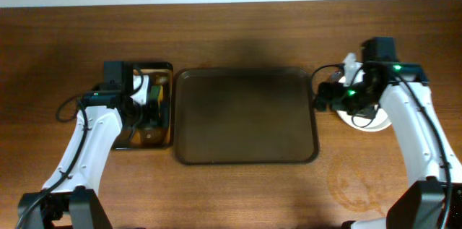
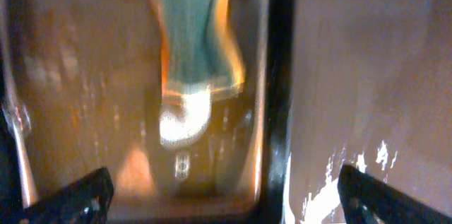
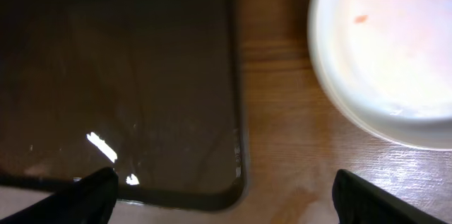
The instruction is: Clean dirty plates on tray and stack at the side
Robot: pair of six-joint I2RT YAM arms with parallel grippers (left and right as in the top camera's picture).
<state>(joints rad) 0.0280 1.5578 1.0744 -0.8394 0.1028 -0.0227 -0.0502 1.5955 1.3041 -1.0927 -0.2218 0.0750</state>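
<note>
Overhead, the left pincer (image 2: 226, 196) hangs over the small black tray (image 1: 164, 141), spread wide above the sponge (image 2: 194, 40) and gripping nothing. The brown tray (image 1: 245, 117) lies mid-bench (image 1: 231, 34). The right pincer (image 3: 226, 196), also wide apart, hovers over the bare strip between the brown tray's right rim and a white plate (image 3: 395, 54).

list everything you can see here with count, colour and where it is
table: one, brown wood, under everything
large tray: one, dark brown, centre of the table, nothing on it
small tray: one, black, left of the large tray
sponge: one, teal with an orange-yellow edge, blurred, in the small tray
plate: at least one, white with a small orange speck, on the table right of the large tray; cannot tell if more lie under it
left gripper: one, black, open, over the small tray
right gripper: one, black, open, holding nothing, over the bare wood between the large tray and the plate
</note>
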